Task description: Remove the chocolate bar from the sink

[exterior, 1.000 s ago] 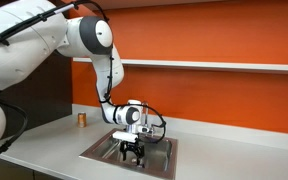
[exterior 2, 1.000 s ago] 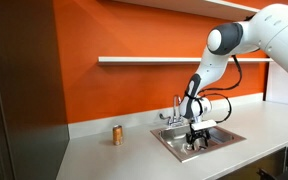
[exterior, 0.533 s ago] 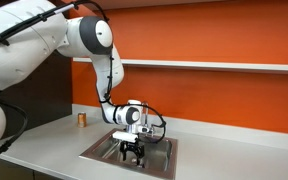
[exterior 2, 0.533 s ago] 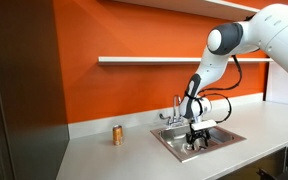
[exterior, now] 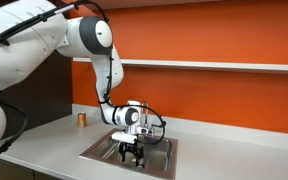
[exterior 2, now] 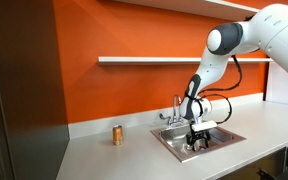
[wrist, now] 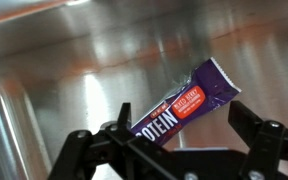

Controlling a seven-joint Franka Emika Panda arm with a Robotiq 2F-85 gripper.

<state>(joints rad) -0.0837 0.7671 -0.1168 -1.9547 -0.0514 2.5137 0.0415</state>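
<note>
In the wrist view the chocolate bar (wrist: 184, 105) is a thin flat bar in a purple wrapper with an orange-red label. It lies tilted on the steel floor of the sink (wrist: 64, 60). My gripper (wrist: 184, 128) is open, with one finger on each side of the bar and a gap at the right finger. In both exterior views the gripper (exterior: 132, 152) (exterior 2: 195, 143) is low inside the sink basin (exterior: 160, 155) (exterior 2: 170, 141). The bar is hidden behind it there.
A chrome faucet (exterior 2: 176, 108) stands at the back of the sink. A small orange-brown cylinder (exterior: 82, 119) (exterior 2: 117, 134) stands on the grey counter (exterior: 44, 140) beside the sink. An orange wall and a shelf (exterior 2: 144, 60) are behind.
</note>
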